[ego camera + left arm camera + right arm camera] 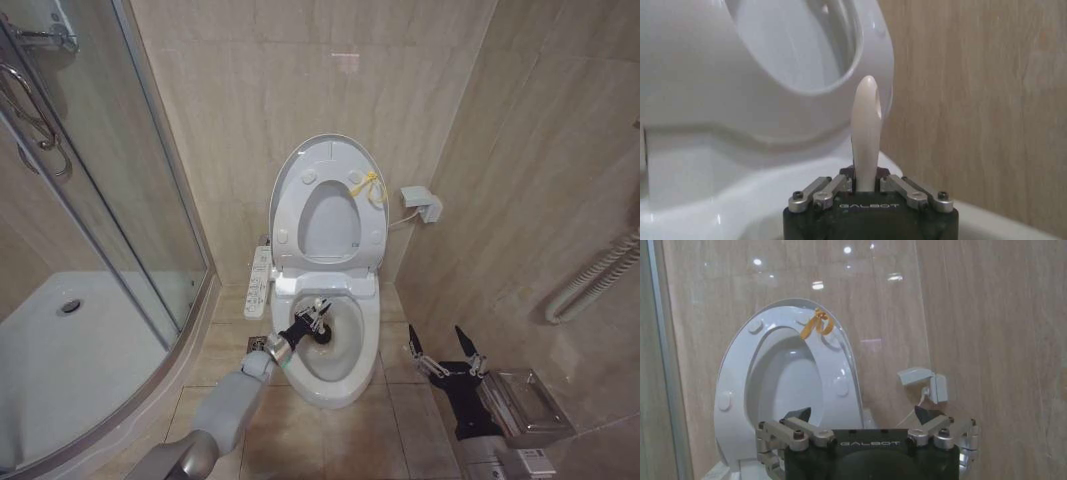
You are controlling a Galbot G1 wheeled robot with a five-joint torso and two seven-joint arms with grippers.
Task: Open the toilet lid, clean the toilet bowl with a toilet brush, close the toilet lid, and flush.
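**GALBOT lettering on both grippers**

The left gripper (867, 192) carries "GALBOT" in pale capitals across its black body in the left wrist view. The right gripper (867, 416) bears the same word in the right wrist view, at 6 o'clock.

From my remote station I see a small bathroom walled in glossy beige marble-look tiles (230, 110), with ceiling lights reflected as bright spots on the back wall, and a floor of matching beige tiles (290, 440). On the left stands a curved glass shower enclosure (110, 200) with a white shower tray (60, 370), a round drain (69, 306) and chrome fittings (35, 110) behind the glass. A white wall box (422, 203) with a thin cord sits on the back wall, a white ribbed hose (595, 280) hangs on the right-hand wall, and a shiny metal box is mounted on the wall below it.
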